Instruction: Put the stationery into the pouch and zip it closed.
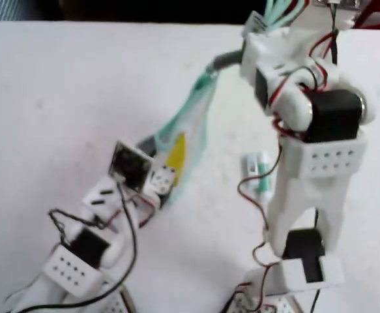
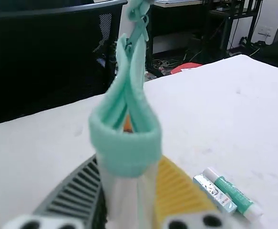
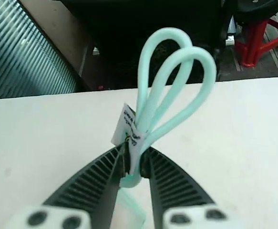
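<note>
Left gripper (image 2: 128, 167), arm stretched low, clamps one end of the pouch (image 1: 186, 130); right gripper (image 3: 133, 153), arm extended forward, pinches its looped end.

The stretched pouch (image 1: 188, 127) and right arm (image 1: 313, 169) hem the stationery (image 1: 258, 171) on 2 sides.

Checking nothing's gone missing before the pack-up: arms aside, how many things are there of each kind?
Mint-green fabric zip pouch with loop strap: 1
Green-and-white tube lying on the table: 1
Small pale rectangular block beside the tube: 1
Total: 3
</note>
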You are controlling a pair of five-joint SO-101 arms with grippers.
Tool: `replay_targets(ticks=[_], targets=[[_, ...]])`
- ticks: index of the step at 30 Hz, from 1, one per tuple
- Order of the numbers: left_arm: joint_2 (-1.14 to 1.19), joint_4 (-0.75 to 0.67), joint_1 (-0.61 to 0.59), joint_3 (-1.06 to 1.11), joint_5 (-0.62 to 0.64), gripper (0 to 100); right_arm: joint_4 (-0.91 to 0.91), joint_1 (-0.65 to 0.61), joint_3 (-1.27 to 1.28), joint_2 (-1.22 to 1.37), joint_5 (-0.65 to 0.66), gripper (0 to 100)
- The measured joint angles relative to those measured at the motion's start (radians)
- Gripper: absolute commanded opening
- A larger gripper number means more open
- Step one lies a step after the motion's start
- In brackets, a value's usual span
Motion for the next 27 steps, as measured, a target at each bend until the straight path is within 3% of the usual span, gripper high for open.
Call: replay_targets(ticks=[5,9,15,27], targets=[[-0.005,0.193,-0.009,-0.1,0.017,3,0.0,0.066,0.005,0.046,0.0,2.0],[-0.006,0.242,-0.021,-0.121,0.025,3,0.0,0.115,0.005,0.104,0.0,5.0],[-0.006,0.287,-0.021,-0.138,0.026,3,0.054,0.157,0.005,0.138,0.0,35.9],[-0.006,0.295,-0.028,-0.141,0.028,3,0.071,0.166,0.172,0.074,0.327,36.5]])
